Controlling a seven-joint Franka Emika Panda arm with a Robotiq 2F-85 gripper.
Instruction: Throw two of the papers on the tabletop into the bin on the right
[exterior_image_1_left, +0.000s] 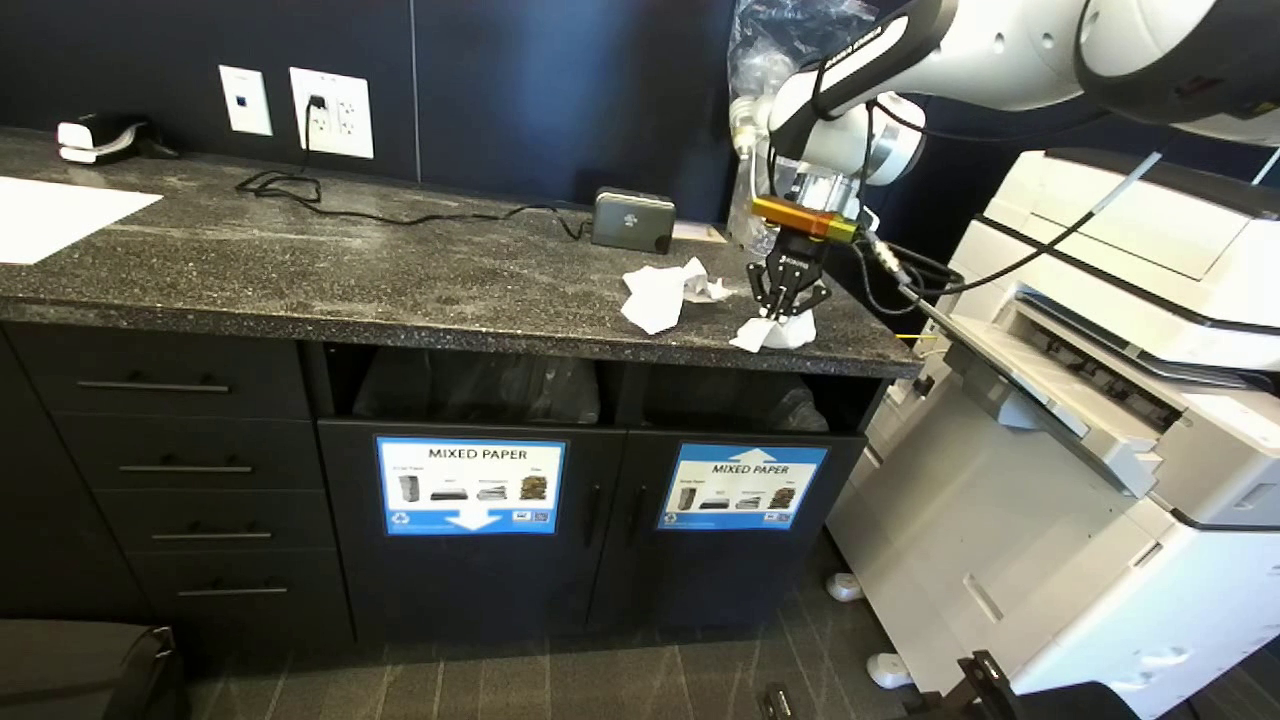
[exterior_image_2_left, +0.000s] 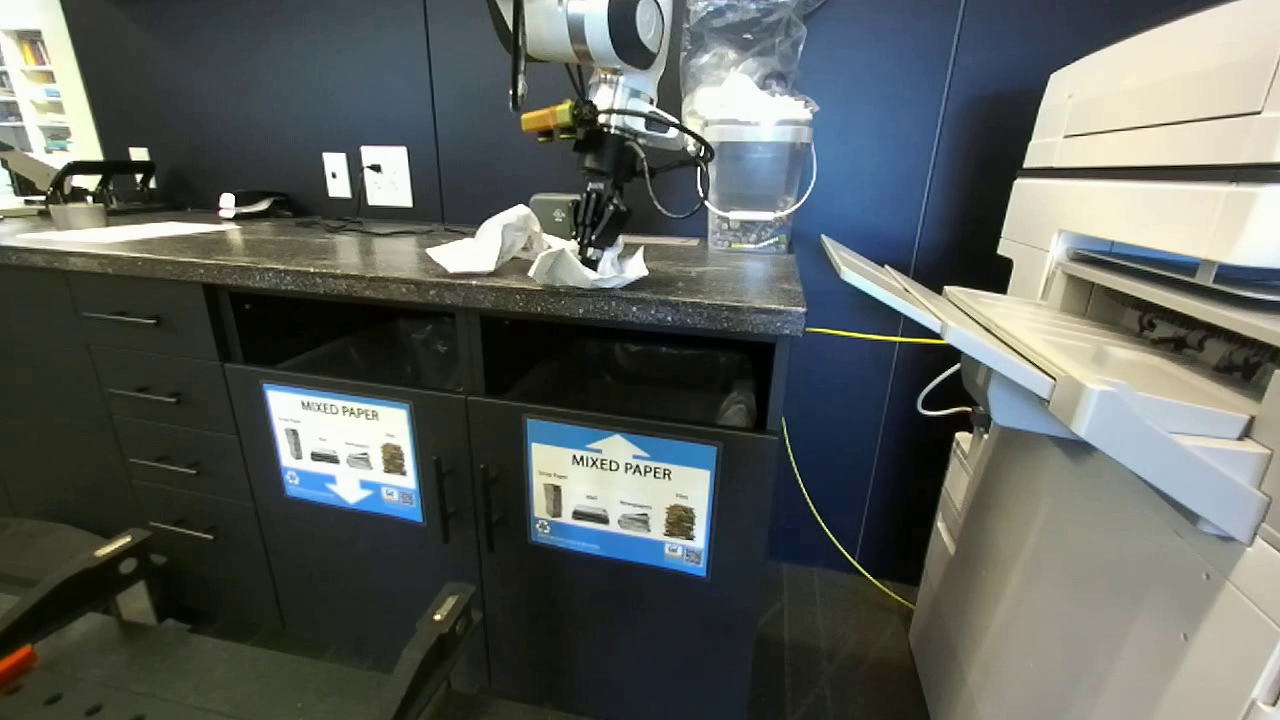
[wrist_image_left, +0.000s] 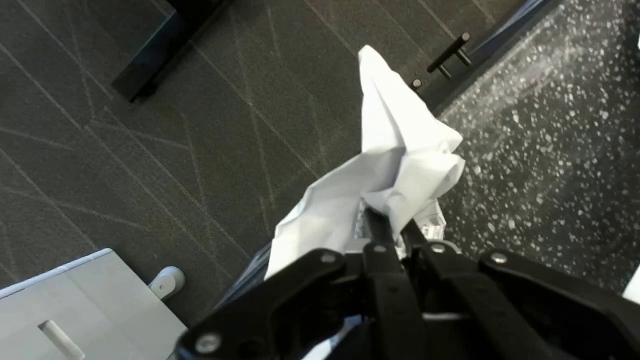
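Wrist view: hand (wrist_image_left: 395, 229) clenched on crumpled paper (wrist_image_left: 415, 160), a fold of it pinched between black fingertips (wrist_image_left: 379, 231), the rest fanning out past them. Both exterior views: hand points straight down, held paper low by the front edge of the bench (exterior_image_1_left: 420, 265), near its right end; can't tell if the paper touches the bench or sits just off it. Just left of it, second paper (exterior_image_1_left: 657, 298) lies on the bench, creased and peaked; more crumpled white (exterior_image_1_left: 708, 288) right behind that, can't tell if it's a separate piece.

Under this end of the bench, right bin (exterior_image_2_left: 630, 385): dark open slot, liner inside, front sign (exterior_image_2_left: 620, 500) reads MIXED PAPER, arrow up. Left bin (exterior_image_2_left: 365, 350) right beside it, same heading, arrow down.

Farther out: small grey box (exterior_image_1_left: 633, 222) behind the papers; black cord (exterior_image_1_left: 430, 217) runs from beside it along the bench to wall outlet (exterior_image_1_left: 332, 112). Back right corner, clear tub (exterior_image_2_left: 757, 180) with plastic bag (exterior_image_2_left: 740, 50) rising from its top. Left end, flat white sheet (exterior_image_1_left: 65, 215), small black-and-white device (exterior_image_1_left: 105, 138) behind it. Past the right end, big pale printer (exterior_image_1_left: 1000, 560); yellow cable (exterior_image_2_left: 876, 336) stretches between bench and printer. Carpet (exterior_image_1_left: 520, 690) below.
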